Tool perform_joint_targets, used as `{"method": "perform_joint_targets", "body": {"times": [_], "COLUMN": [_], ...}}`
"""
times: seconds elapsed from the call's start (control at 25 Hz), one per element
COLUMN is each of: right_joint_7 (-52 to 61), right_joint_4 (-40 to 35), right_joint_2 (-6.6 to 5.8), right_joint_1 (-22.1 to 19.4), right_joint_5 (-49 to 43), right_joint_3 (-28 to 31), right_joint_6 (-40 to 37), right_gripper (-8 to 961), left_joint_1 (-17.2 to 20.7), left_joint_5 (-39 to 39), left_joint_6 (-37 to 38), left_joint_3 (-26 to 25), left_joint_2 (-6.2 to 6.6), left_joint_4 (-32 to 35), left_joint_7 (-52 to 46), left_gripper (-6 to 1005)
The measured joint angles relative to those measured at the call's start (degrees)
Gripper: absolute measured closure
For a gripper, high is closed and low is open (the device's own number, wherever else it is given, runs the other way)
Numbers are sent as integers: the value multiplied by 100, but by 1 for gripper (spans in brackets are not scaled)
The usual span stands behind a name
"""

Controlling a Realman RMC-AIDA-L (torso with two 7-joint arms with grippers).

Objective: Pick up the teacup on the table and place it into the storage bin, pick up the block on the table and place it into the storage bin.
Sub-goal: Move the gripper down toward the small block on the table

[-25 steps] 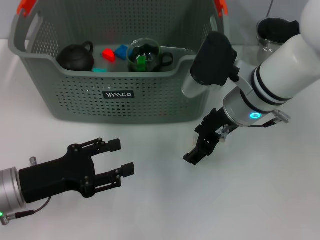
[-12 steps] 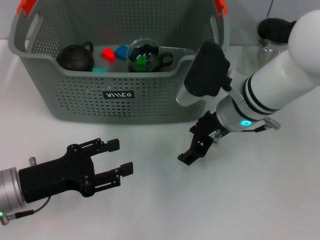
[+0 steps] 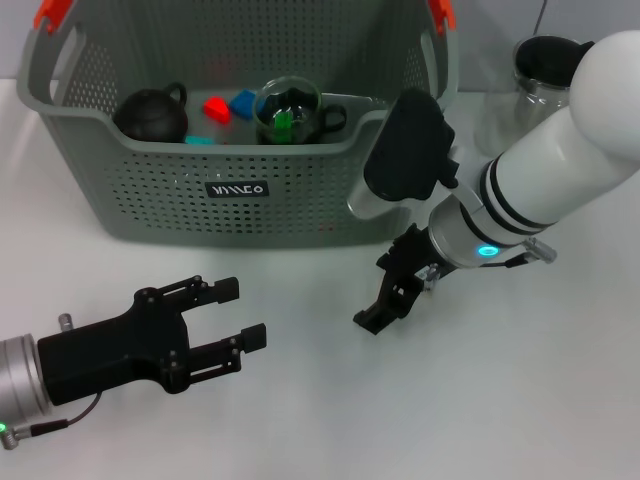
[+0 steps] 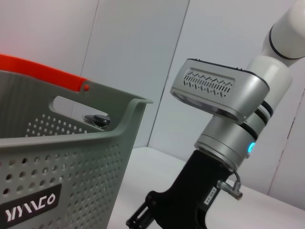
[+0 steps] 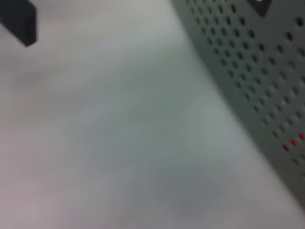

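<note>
1. the storage bin, a large grey-green perforated plastic basket point(image 3: 150, 205), stands on the white table point(image 3: 500, 400) at about 11 o'clock in the head view.
2. inside it a clear glass teacup point(image 3: 288, 112) holds a small green block point(image 3: 283, 121). beside it lie a black round teapot point(image 3: 150, 115), a red block point(image 3: 216, 107) and a blue block point(image 3: 243, 101).
3. no teacup or block is visible on the bare table, so i judge that both placements are already done and the step in hand is only to take the arms away.
4. the right gripper point(image 3: 392, 297) hangs low over the table at about 3 o'clock from the centre, just beside the front corner of the basket. it holds nothing; its fingers are wide apart.
5. the left gripper point(image 3: 240, 315) rests at about 8 o'clock, well above the table, with its fingers spread wide and nothing between them.
6. to do this step well, the right arm should lift first and then move away from the basket wall, so the wrist does not push the basket.
7. a glass jug with a dark lid point(image 3: 545, 65) stands at about 2 o'clock, near the right arm; a wide swing could hit it.
</note>
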Motion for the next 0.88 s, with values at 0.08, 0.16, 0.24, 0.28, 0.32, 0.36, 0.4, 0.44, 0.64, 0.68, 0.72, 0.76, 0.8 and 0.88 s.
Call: {"method": "perform_joint_targets", "body": {"times": [0.08, 0.16, 0.24, 0.28, 0.32, 0.36, 0.4, 0.44, 0.64, 0.68, 0.72, 0.76, 0.8, 0.88], "right_joint_7": [0, 0, 1, 4, -1, -13, -27, -36, -3, 22, 83, 194, 319, 637], "right_joint_4": [1, -10, -86, -165, -227, -303, -394, -478, -635, -604, -556, -510, -477, -451], "right_joint_2": [0, -9, -23, -36, -45, -53, -61, -65, -67, -61, -51, -44, -38, -36], "right_joint_1": [26, 51, 62, 53, 42, 27, 6, -20, -133, -136, -135, -128, -116, -96], "right_joint_5": [71, 141, 189, 220, 249, 278, 299, 296, 168, 161, 157, 151, 146, 143], "right_joint_3": [-15, -17, 21, 76, 129, 196, 292, 394, 733, 742, 722, 693, 669, 649], "right_joint_6": [-153, -387, -725, -982, -1188, -1411, -1671, -1883, -1879, -1807, -1737, -1663, -1609, -1567], "right_gripper": [65, 65, 65, 65, 65, 66, 66, 66, 66, 66, 66, 67, 68, 69], "left_joint_1": [2, 4, 5, 5, 7, 10, 13, 17, 7, 5, 5, 6, 8, 17], "left_joint_5": [0, 0, 0, 0, 0, 0, 0, 0, 0, 0, 0, 0, 0, 0], "left_joint_6": [0, 0, 0, 0, 1, 1, 1, 2, 3, 3, 4, 3, 3, 3], "left_joint_3": [0, 0, 0, 0, 0, 0, 0, 0, 0, 0, 0, 0, 0, -3], "left_joint_2": [0, 0, 0, 0, 0, 0, 0, 0, 0, 0, 0, 0, 0, 0], "left_joint_4": [0, 0, 0, 0, 0, 0, 0, 0, 0, 1, 0, 1, 1, 0], "left_joint_7": [0, 0, 0, 0, 0, 0, 0, 0, 0, 0, 0, 0, 0, 0], "left_gripper": [276, 276, 276, 276, 276, 276, 276, 276, 276, 276, 276, 276, 276, 276]}}
